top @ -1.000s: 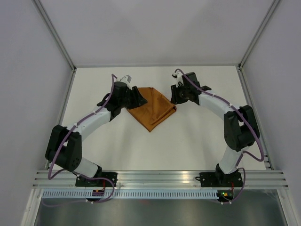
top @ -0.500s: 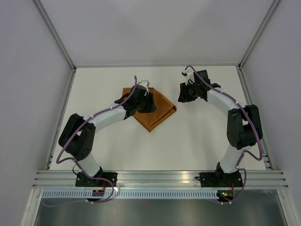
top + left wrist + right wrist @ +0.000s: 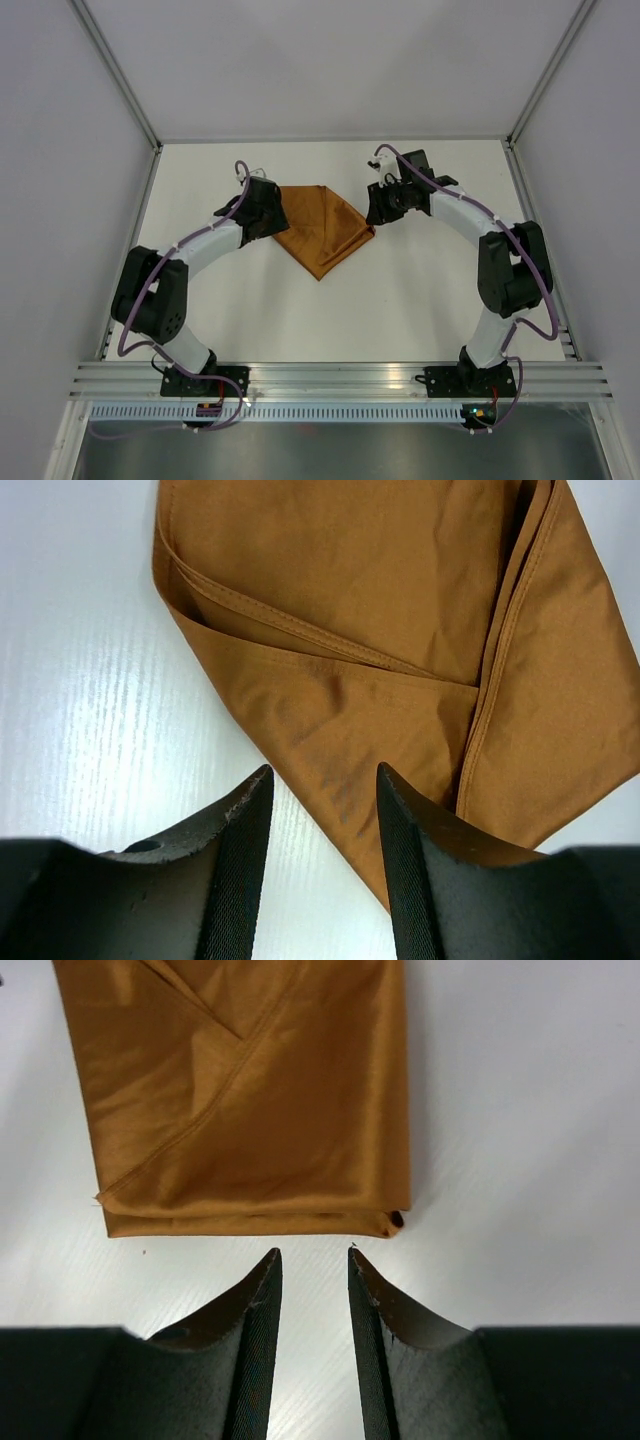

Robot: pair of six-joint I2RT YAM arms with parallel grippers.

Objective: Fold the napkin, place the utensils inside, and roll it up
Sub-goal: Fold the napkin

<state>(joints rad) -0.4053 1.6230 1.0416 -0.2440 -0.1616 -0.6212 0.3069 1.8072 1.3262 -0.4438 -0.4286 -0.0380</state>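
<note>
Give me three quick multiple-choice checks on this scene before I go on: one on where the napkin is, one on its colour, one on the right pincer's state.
1. Where does the napkin lie?
A) between the left pincer and the right pincer
B) by the arm bases
C) against the right wall

2. What colour is it?
A) white
B) rust-orange
C) blue

3. The right pincer is:
A) clamped on the napkin
B) lifting the napkin
C) open and empty

Key:
1 A, the top view shows a pincer at each side of it.
2 B, every view shows that colour.
3 C, its wrist view shows bare table in its gap, with the cloth edge just ahead.
</note>
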